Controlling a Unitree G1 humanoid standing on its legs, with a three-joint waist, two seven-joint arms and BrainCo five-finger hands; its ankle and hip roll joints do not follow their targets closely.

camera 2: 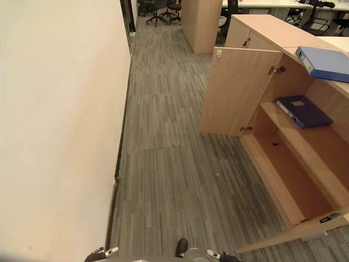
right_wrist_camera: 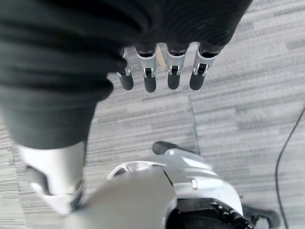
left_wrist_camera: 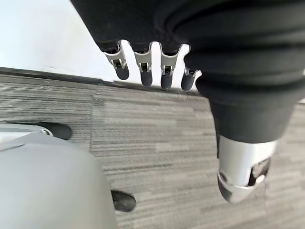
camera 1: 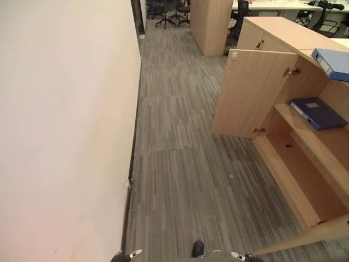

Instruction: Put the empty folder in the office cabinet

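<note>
On upper shelf of open light-wood office cabinet [camera 1: 305, 142]: flat dark-blue folder [camera 1: 319, 113], so prob. stowed. Left hand [left_wrist_camera: 143, 67] & right hand [right_wrist_camera: 162, 71] hang relaxed, fingers straight, holding nothing.

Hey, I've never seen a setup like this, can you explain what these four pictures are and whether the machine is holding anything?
A two-armed walking robot took these. Two pictures come from cameras on its head, looking down at a grey carpet beside a wall. On its right stands an open wooden cabinet with a dark blue folder on a shelf and a lighter blue folder on top. The other two come from wrist cameras: the left hand and the right hand each hang over the carpet with straight fingers, holding nothing.
</note>
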